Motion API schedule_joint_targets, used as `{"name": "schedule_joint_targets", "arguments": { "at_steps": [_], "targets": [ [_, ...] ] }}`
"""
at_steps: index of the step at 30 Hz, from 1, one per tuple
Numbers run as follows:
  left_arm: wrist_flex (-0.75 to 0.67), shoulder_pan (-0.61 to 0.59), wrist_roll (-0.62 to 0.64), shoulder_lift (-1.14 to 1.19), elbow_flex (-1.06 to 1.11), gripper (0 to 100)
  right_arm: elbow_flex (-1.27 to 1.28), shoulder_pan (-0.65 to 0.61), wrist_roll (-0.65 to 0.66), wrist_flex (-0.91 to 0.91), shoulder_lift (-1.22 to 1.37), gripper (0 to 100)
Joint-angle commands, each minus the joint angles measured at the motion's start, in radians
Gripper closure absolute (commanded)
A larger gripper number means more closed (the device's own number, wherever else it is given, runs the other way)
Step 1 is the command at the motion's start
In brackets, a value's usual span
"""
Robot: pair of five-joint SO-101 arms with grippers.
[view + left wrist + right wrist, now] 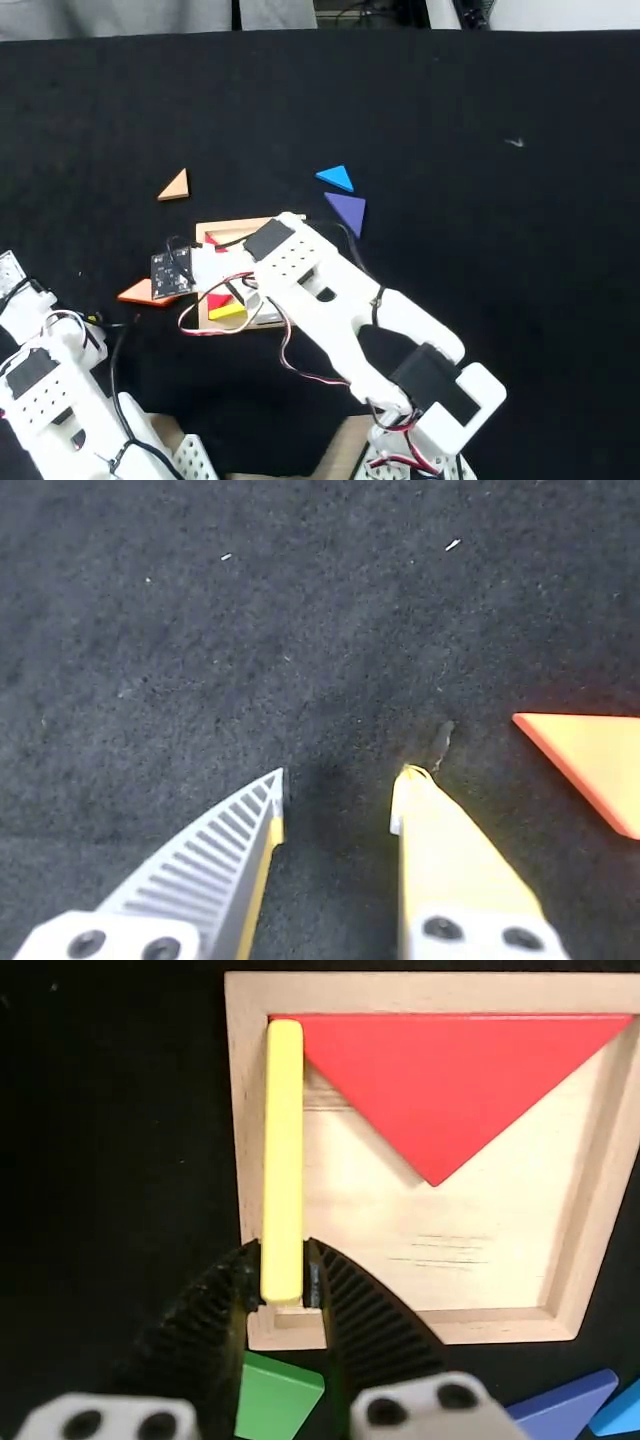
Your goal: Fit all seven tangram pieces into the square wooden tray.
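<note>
We see the right fingers point(215, 1310) clamped on the yellow tangram piece point(284, 1140). They hold it on its thin edge along one inner wall of the square wooden tray point(400, 990), with one end reaching the corner where the large red triangle point(450, 1080) lies flat. Our worry is the release: let go like this, the piece may end up standing or leaning on the wall instead of dropping flat. Tipping it over could land it on the red triangle's edge or shove that triangle askew. Nothing braces the tray, so a sideways push could slide it across the counter point(480, 200). The left fingers point(225, 845) hang apart at the near left, beside an orange piece point(595, 760). The green piece point(275, 1395), just outside the tray under the right fingers, could also get knocked.
</note>
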Motion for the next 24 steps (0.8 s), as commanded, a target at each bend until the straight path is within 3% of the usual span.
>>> {"name": "schedule_joint_targets", "arguments": {
  "at_steps": [1, 3, 8, 18, 24],
  "targets": [
    [-0.020, 0.012, 0.009, -0.015, -0.012, 81, 0.005, -0.021, -0.011, -0.011, -0.004, 98.6],
    [-0.020, 0.012, 0.009, -0.015, -0.012, 81, 0.005, -0.020, -0.014, -0.005, -0.004, 97.9],
    [-0.020, 0.012, 0.009, -0.015, -0.012, 81, 0.002, 0.000, -0.018, -0.003, -0.007, 85.3],
    [-0.020, 0.012, 0.009, -0.015, -0.012, 81, -0.050, 0.068, -0.020, -0.002, -0.015, 87.3],
    [-0.020, 0.012, 0.009, -0.015, -0.012, 81, -0.108, 0.077, -0.118, -0.011, -0.015, 87.2]
  ]
}}
